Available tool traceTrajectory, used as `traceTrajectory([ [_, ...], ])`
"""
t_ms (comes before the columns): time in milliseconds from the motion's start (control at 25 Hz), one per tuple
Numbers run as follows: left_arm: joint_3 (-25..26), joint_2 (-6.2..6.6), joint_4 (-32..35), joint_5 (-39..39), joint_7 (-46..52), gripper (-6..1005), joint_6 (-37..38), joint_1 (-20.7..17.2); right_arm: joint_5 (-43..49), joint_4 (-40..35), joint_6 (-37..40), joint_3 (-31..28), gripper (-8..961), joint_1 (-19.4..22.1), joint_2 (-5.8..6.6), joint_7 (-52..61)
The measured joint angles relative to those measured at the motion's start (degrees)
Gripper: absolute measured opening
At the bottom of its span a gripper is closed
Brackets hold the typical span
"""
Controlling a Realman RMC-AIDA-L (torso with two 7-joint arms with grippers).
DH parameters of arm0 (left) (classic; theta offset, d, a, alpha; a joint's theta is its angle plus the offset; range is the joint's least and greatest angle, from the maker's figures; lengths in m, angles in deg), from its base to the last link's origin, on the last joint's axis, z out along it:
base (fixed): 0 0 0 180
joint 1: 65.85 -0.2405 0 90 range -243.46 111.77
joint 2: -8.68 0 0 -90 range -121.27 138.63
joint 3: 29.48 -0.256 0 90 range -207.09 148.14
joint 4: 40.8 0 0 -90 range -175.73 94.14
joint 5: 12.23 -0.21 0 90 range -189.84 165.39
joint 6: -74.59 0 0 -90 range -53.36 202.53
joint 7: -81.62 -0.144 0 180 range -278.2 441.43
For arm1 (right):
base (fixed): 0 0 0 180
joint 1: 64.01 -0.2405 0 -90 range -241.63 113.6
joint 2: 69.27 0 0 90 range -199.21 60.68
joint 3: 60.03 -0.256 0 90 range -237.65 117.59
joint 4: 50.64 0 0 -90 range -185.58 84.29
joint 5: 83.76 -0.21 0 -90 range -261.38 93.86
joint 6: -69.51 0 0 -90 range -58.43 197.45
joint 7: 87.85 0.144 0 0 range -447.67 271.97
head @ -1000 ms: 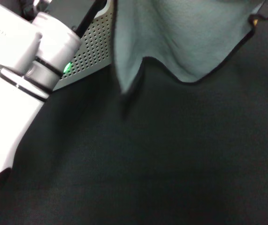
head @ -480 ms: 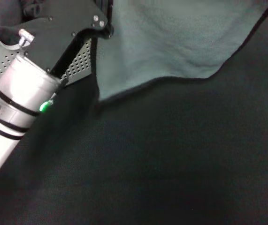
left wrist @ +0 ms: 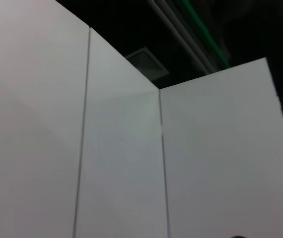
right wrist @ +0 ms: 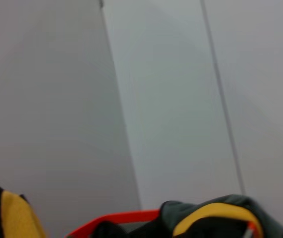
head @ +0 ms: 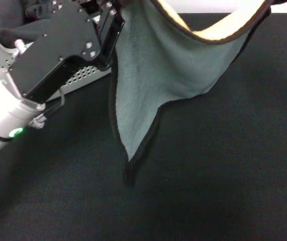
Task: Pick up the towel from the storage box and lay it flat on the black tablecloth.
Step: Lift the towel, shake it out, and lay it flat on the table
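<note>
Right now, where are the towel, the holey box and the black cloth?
towel (head: pixel 158 85), head view, its hanging grey-green face.
storage box (head: pixel 80 76), head view, its perforated side wall.
black tablecloth (head: pixel 223 175), head view, a bare stretch.

Left gripper (head: pixel 114 20) raised, gripping.

Lab-like room: white partition panels (left wrist: pixel 121 163), dark ceiling with vent (left wrist: pixel 147 62).

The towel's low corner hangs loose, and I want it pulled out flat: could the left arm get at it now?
Probably not: the left gripper is shut on the towel near its top edge, so letting go would drop that side.
</note>
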Motion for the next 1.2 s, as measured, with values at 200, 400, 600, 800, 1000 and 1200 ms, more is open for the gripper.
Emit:
traceTrajectory([
  [200, 6.7, 0.03, -0.1, -7.0, 9.3, 21, 7.4, -0.3, 4.2, -7.9, -4.6, -0.2, 9, 1.8, 0.24, 7.4],
  [400, 14.3, 0.01, -0.1, -12.6, 16.4, 22, 16.4, -1.8, 9.1, -18.4, -8.3, 0.1, 9, 6.2, -0.46, 13.2],
  [600, 21.3, 0.08, -0.2, -17.1, 23.4, 23, 23.9, -3.4, 13.1, -26.7, -15.2, 0.3, 10, 9.6, -0.64, 18.3],
  [800, 24.5, 0.33, -0.2, -19.7, 28.9, 24, 30.8, -4.7, 13.7, -30.7, -21.2, 1.5, 10, 11.6, -0.81, 21.4],
  [1000, 24.9, 1.1, -1.1, -20.0, 29.8, 25, 33.2, -8.4, 15.2, -36.4, -23.7, 2.6, 9, 16.2, -1.07, 23.7],
  [1200, 24.4, 1.97, -2.8, -22.9, 29.9, 26, 34.7, -11.2, 15.5, -38.3, -25.5, 1.1, 9, 20.0, -1.16, 25.5],
])
